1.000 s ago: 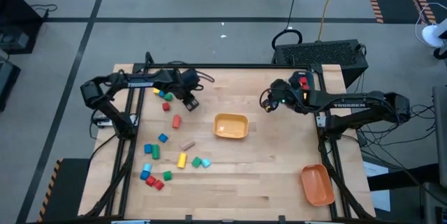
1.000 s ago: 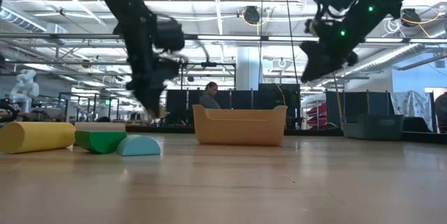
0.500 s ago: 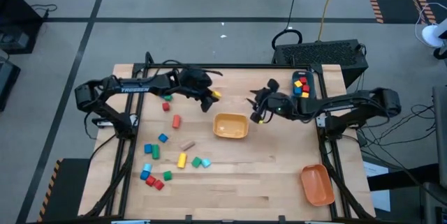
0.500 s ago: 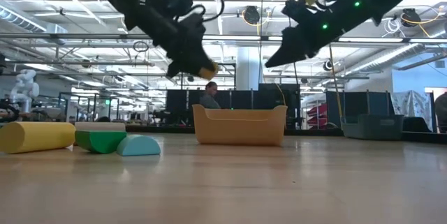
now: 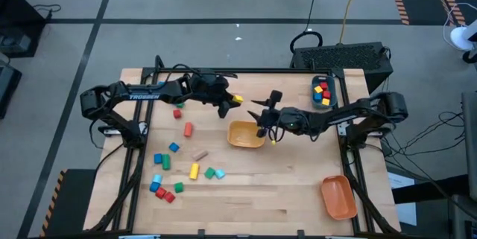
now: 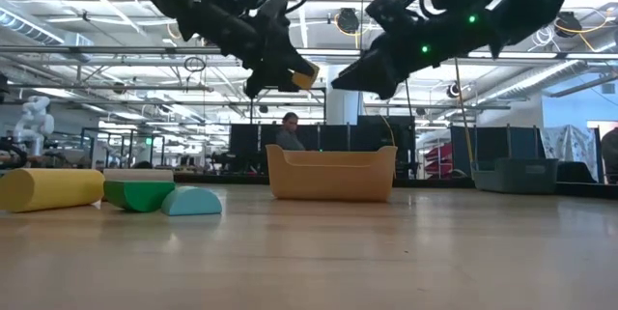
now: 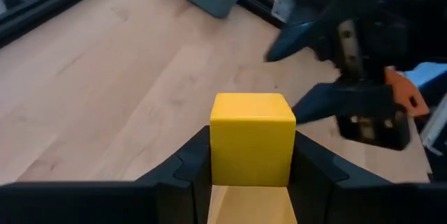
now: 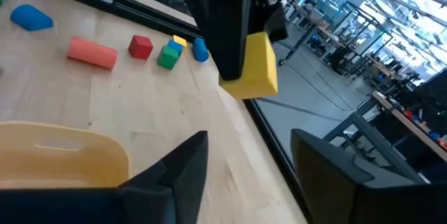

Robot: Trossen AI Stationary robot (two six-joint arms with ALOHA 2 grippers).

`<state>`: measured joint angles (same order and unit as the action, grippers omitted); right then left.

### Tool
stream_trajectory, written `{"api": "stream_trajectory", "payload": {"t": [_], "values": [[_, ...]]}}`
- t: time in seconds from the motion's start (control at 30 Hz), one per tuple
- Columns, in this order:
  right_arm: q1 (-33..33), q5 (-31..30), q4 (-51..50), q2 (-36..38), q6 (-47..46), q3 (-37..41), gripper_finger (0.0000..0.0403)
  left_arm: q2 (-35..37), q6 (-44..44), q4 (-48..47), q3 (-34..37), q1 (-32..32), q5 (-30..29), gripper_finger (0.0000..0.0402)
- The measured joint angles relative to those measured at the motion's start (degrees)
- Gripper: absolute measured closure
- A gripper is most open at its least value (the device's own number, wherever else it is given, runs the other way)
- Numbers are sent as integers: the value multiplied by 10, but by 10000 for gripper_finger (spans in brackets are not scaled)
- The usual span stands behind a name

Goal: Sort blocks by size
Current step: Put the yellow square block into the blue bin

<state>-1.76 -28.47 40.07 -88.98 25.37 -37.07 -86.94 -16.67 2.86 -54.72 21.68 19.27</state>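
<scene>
My left gripper (image 5: 229, 103) is shut on a yellow cube (image 5: 237, 100), held in the air just beyond the far left corner of the yellow bin (image 5: 246, 133). The left wrist view shows the cube (image 7: 251, 137) between the fingers. My right gripper (image 5: 258, 117) is open over the bin's far side and points at the cube (image 8: 255, 67) from the table's right, a short way off. Several loose blocks (image 5: 175, 168) lie on the table's left half. More blocks sit in the teal bin (image 5: 322, 91) at the far right. My left gripper pinches the yellow cube by two opposite side faces (image 7: 216, 147) between its two fingers. The cube sits at the fingers' free ends and sticks out past them. The fingers slant down toward the table's right. The cube is lifted clear of the table, tilted with the gripper.
An orange bin (image 5: 339, 196) stands at the near right corner. The yellow bin (image 6: 331, 173) sits mid-table under both grippers. A yellow cylinder (image 6: 48, 189), a green block (image 6: 140, 195) and a cyan half-round (image 6: 191, 202) lie close to the low camera. A person (image 6: 290, 133) sits beyond the table.
My left gripper has risen from the loose blocks at the far left with the yellow cube and carried it toward the table's right, tipping from pointing down to nearly level. My right gripper has swung from the teal bin toward the table's left, over the yellow bin, facing the cube.
</scene>
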Motion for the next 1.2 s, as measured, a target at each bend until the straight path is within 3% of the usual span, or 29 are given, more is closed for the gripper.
{"api": "stream_trajectory", "payload": {"t": [0.23, 0.43, 0.63, 0.97, 1.07, 1.2], "values": [[0, 0, 31, -36, 41, -33, 141, 0, 5, 11, 0, -13, 6, 264], [0, 0, 31, -75, 54, -77, 137, 0, 5, 29, 0, -32, 6, 264], [4, -1, 30, -88, 66, -93, 170, 0, 5, 31, 0, -41, 5, 264], [15, -38, 33, -88, 79, -93, 265, 0, -5, 33, 0, -41, 4, 264], [16, -40, 33, -88, 80, -93, 272, 0, -19, 33, 0, -41, 4, 264], [18, -69, 34, -88, 72, -93, 284, 0, -4, 33, -1, -41, 3, 223]]}}
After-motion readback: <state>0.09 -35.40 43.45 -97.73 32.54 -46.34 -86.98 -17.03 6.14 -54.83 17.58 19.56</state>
